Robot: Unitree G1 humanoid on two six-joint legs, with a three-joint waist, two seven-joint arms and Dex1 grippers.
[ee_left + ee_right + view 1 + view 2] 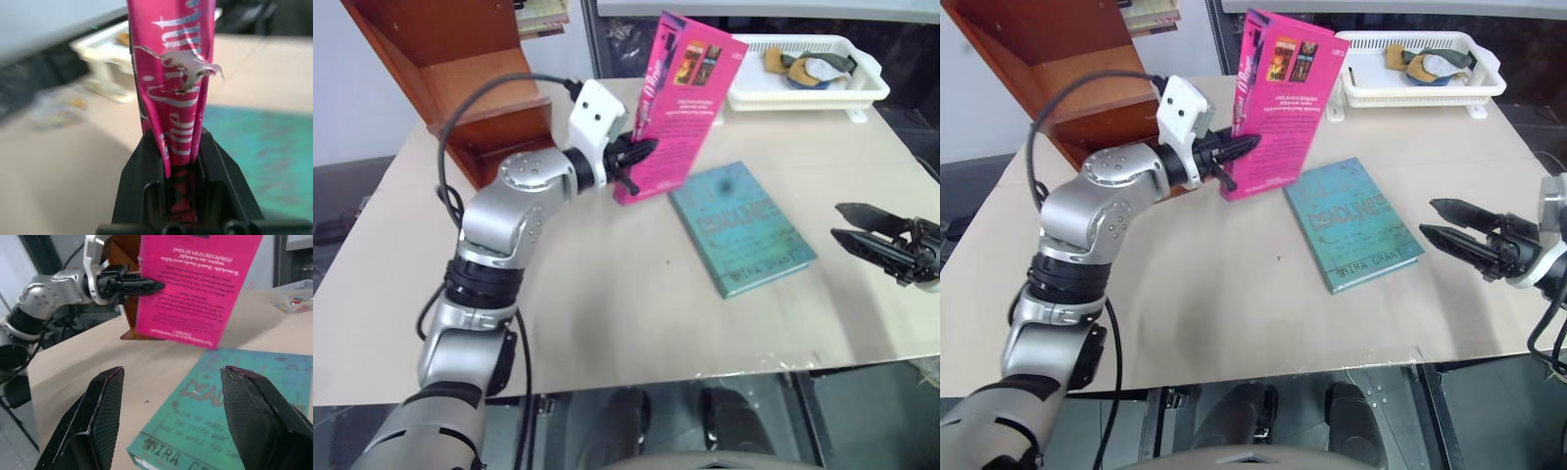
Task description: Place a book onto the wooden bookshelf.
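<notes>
The bright pink book (687, 93) stands upright in the air above the table, its back cover with two small dark pictures at the top facing me. My left gripper (637, 157) is shut on its spine edge near the lower end; in the left wrist view the pink spine (177, 88) rises between the black fingers (142, 171). The wooden bookshelf (470, 69) stands at the table's far left, just left of the held book. My right gripper (1451, 225) hovers open at the right, near the table's edge, holding nothing.
A teal-green book (740, 227) lies flat on the table (607, 323) between the two grippers. A white plastic basket tray (803, 73) with cloth items sits at the far right corner. A black cable loops from the left wrist past the shelf.
</notes>
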